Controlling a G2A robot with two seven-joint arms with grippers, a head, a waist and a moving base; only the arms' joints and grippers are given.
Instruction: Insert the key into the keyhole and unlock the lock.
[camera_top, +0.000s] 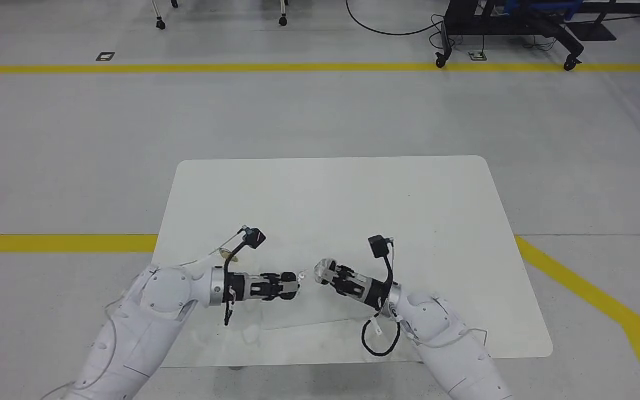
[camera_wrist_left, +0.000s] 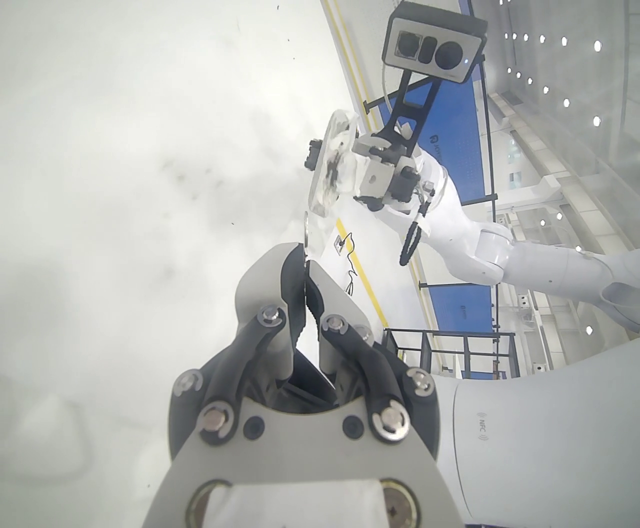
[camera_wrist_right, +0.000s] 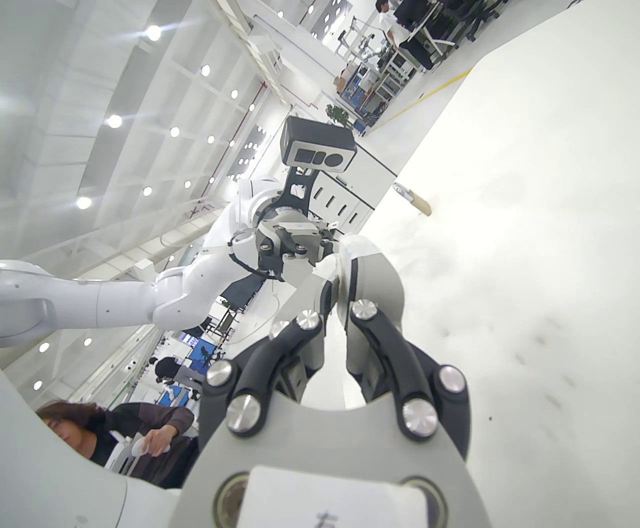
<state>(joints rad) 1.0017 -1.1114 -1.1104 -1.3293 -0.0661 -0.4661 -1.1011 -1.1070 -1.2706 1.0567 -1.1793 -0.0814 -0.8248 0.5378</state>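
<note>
alignment is what this step hangs on. over the near middle of the white table (camera_top: 330, 195) the two arms meet tip to tip. the left gripper (camera_wrist_left: 303, 262) is on the left, its claw pressed together on the key (camera_wrist_left: 306, 231), a thin silver blade sticking out past the fingertips. the right gripper (camera_wrist_right: 342, 282) is on the right, its claw clamped on the transparent lock (camera_wrist_left: 327, 165), a rounded clear body with dark works inside. in the left wrist view the blade's tip sits just at the lock's edge. whether it has entered the keyhole i cannot tell, and the keyhole itself is not plain to see.

i judge the step in hand to be insertion, with the turn not yet done. to do it well, the right arm should hold the lock steady while the left arm first squares the blade to the keyhole's axis, then pushes slowly straight along it. any tilt would likely jam the blade or let it slip in the pads, since the grip is on a thin flat piece. the left wrist should twist only once the key is fully seated, with the right claw firm against that twist so the clear body does not turn with it.
</note>
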